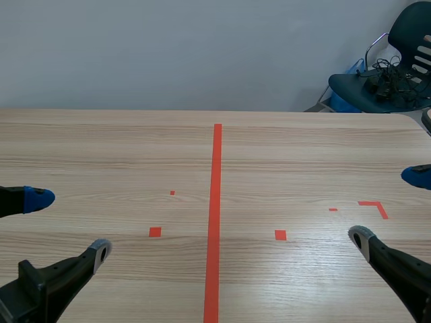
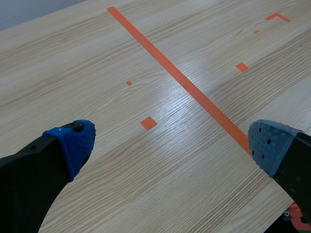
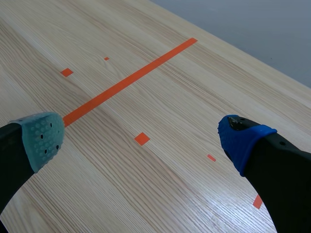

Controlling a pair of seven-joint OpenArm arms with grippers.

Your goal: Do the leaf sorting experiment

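Both black two-fingered tools, left gripper (image 1: 71, 224) and right gripper (image 1: 389, 206), hover spread and empty over the light wooden table (image 1: 303, 155); no leaves appear, so sorting seemingly has not started.

The chair (image 1: 405, 28) is cut off at the scene's right edge.

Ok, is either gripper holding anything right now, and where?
Nothing is held: the left gripper and the right gripper are both open above the table.
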